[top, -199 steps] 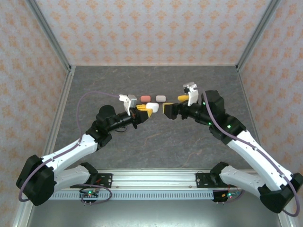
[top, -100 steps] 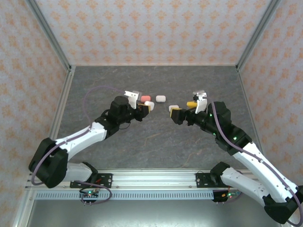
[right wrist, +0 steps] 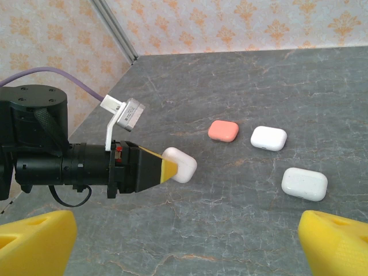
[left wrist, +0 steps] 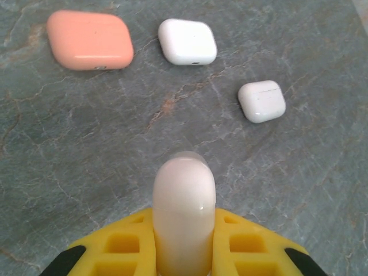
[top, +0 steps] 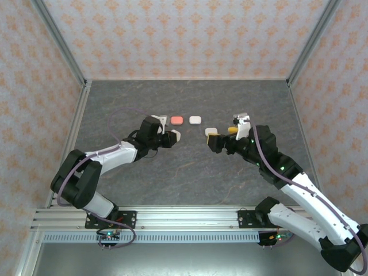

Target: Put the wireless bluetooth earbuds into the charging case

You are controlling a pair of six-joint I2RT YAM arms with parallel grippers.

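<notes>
White case [left wrist: 184, 213] clamped in left gripper [top: 168, 138], now pulled away from right gripper [top: 223, 134], wide open, empty; insertion seems not begun

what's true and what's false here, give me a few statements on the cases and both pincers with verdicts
1. The left pincer is shut on a white charging case. True.
2. The right pincer is clamped on a case. False: its jaws stand wide open with nothing between them.
3. Three more cases lie on the table: a salmon-pink case, a far white case and a near white case. True.
4. The salmon-pink case lies between the two white ones. False: it lies at the left end of the row, with both white cases to its right.
</notes>
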